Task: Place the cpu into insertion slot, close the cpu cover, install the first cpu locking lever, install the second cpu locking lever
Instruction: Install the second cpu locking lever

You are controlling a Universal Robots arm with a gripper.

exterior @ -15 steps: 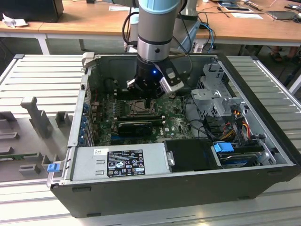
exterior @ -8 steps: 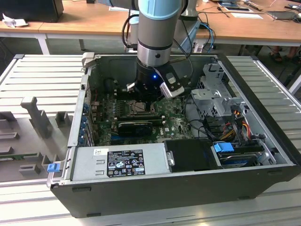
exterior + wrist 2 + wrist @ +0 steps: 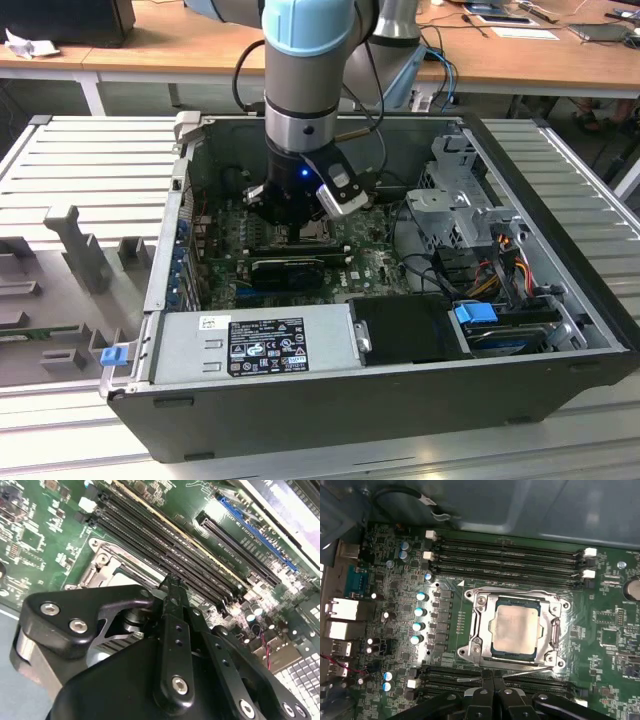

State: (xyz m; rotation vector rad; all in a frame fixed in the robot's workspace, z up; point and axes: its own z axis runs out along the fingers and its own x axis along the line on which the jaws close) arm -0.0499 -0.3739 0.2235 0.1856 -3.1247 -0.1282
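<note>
Cpu (image 3: 515, 628) seated in insertion slot (image 3: 492, 652), cpu cover (image 3: 481, 621) down; claw (image 3: 492, 680) pinched narrow, empty, at socket's 6 o'clock beside a thin springy lever (image 3: 520, 669) — likely stiff, slippery; hook its end.

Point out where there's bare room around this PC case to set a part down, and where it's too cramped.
Free: the ribbed metal table on the exterior view's left of the PC case, behind the grey fixtures; also the ribbed strip on the case's right. Crowded: inside the case, where the claw hangs by the cpu cover and cpu, and the cable-packed drive bay.
</note>
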